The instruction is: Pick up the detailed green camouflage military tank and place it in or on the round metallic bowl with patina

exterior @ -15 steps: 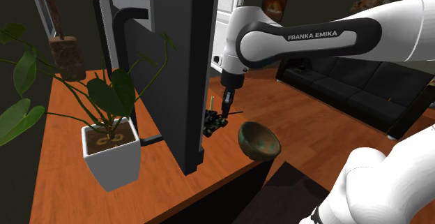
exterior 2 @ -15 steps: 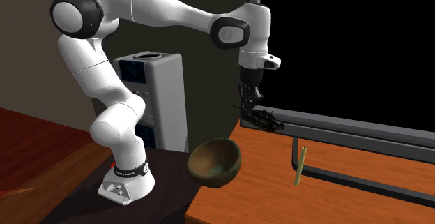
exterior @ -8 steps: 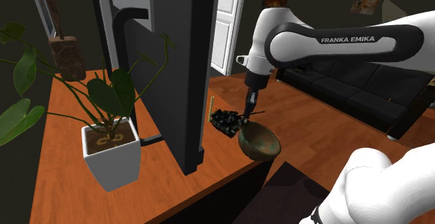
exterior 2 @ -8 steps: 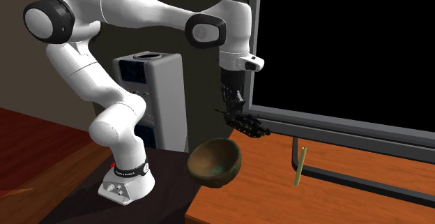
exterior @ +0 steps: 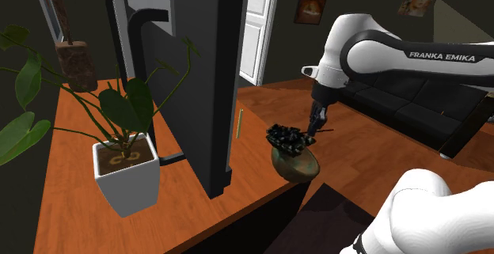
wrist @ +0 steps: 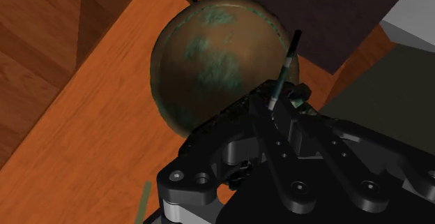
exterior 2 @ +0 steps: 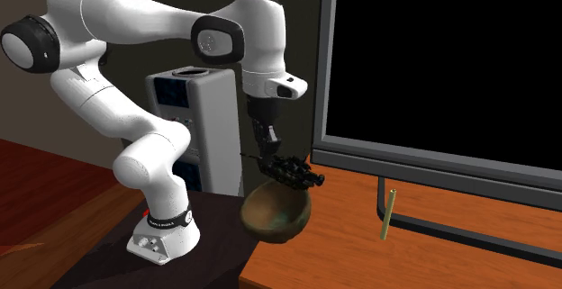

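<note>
Carried sideways, tank (exterior: 286, 137) now hangs over rim of bowl (exterior: 298, 166), clasped by end effector (exterior: 312, 133).

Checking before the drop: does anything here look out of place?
Yes. The bowl sits at the very corner of the table, seemingly overhanging its edge, and a thin green stick stands on end, unsupported.
</note>
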